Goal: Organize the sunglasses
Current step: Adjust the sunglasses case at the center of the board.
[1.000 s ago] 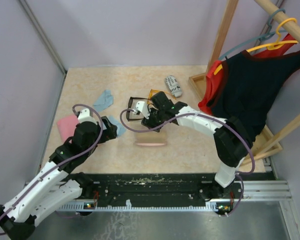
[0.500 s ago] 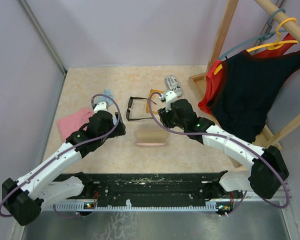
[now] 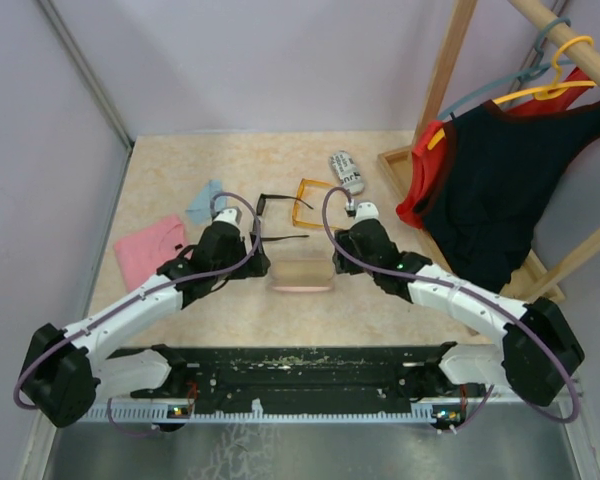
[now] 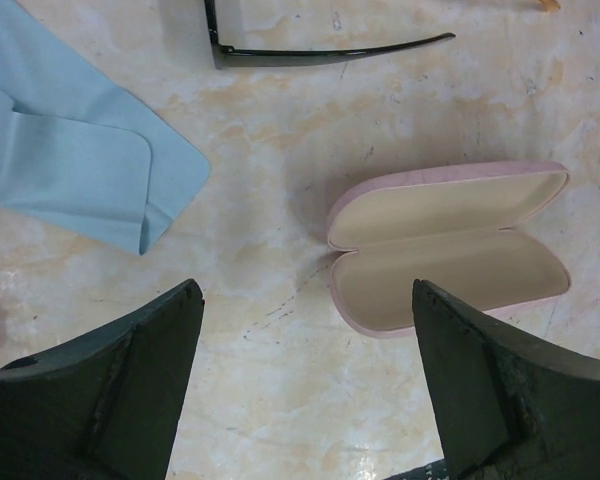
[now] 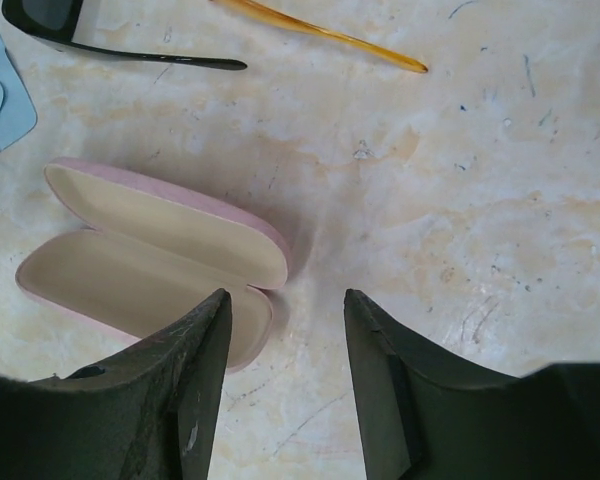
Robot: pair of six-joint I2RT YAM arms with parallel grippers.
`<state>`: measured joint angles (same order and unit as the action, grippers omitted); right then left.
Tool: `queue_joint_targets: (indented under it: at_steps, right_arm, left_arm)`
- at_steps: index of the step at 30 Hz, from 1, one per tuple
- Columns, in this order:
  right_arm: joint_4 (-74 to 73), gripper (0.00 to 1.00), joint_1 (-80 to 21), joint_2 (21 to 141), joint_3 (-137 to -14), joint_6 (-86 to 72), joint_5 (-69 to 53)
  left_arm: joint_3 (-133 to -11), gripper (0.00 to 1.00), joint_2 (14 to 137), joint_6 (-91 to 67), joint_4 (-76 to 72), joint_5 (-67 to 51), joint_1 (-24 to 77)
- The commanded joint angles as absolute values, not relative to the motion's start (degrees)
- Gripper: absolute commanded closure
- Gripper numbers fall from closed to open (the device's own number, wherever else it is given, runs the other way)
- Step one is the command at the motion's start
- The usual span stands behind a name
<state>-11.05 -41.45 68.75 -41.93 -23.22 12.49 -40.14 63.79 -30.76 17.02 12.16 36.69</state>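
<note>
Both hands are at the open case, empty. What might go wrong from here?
The black sunglasses lie with an arm unfolded; placed like that, they may not fit the pink case. The right hand is close to the case's end and might nudge it. The blue cloth lies near the black pair and could get caught in a grab.

Both the left arm (image 3: 125, 318) and the right arm (image 3: 455, 293) have white link shells and black joint housings. A purple cable (image 3: 326, 225) loops along each. The fingers (image 4: 130, 400) are dark, matte, scuffed wedges.
</note>
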Motion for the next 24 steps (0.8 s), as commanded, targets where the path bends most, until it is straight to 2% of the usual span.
queue_joint_targets:
  at_steps: [1, 16, 24]
  right_arm:
    - [-5.22, 0.51, -40.83, 72.64, -41.88, -26.14, 9.88]
    - [1.15, 0.6, -40.34, 86.27, -44.37, -23.17, 8.94]
    - [2.67, 0.75, -40.08, 87.71, -44.56, -22.61, 10.02]
  left_arm:
    - [-39.16, 0.1, 65.53, -29.01, 10.94, 7.67, 36.39]
    - [-38.34, 0.1, 62.13, -28.36, 12.63, 9.52, 36.39]
    - [-38.23, 0.1, 61.29, -28.17, 13.09, 9.82, 36.39]
